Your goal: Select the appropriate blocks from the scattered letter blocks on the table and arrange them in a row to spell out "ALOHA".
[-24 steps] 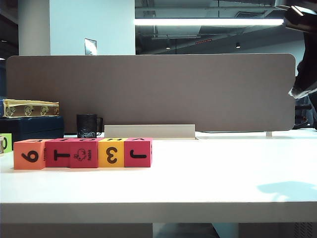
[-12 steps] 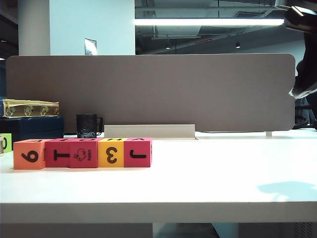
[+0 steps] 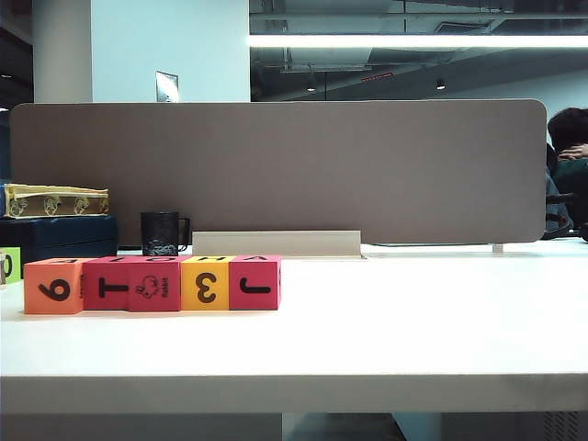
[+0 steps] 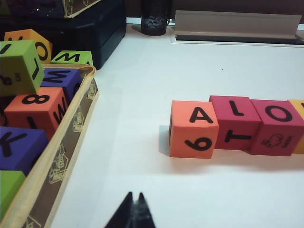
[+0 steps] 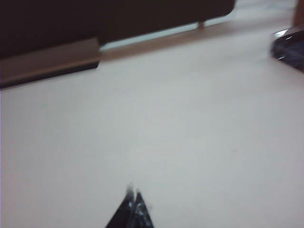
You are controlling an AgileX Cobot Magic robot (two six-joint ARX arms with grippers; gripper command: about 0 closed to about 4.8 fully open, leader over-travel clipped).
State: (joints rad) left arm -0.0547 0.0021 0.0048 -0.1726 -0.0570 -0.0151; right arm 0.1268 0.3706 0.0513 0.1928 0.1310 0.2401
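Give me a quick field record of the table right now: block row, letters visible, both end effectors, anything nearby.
row: five blocks side by side on the table, left part in the exterior view
colours: orange, red, red, yellow, red
top letters readable: A, L, O on the first three; the rest cut off
left end effector: shut, empty, above bare table short of the row
right end effector: shut, empty, over bare table
nearby: tray of spare blocks, black mug

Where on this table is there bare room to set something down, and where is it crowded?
The table is bare from the last red block for a wide stretch rightward, and between the block row and the grey rail. It is crowded on the left: block row, tray of blocks, black mug. The left gripper and right gripper, both shut, hang over bare table.
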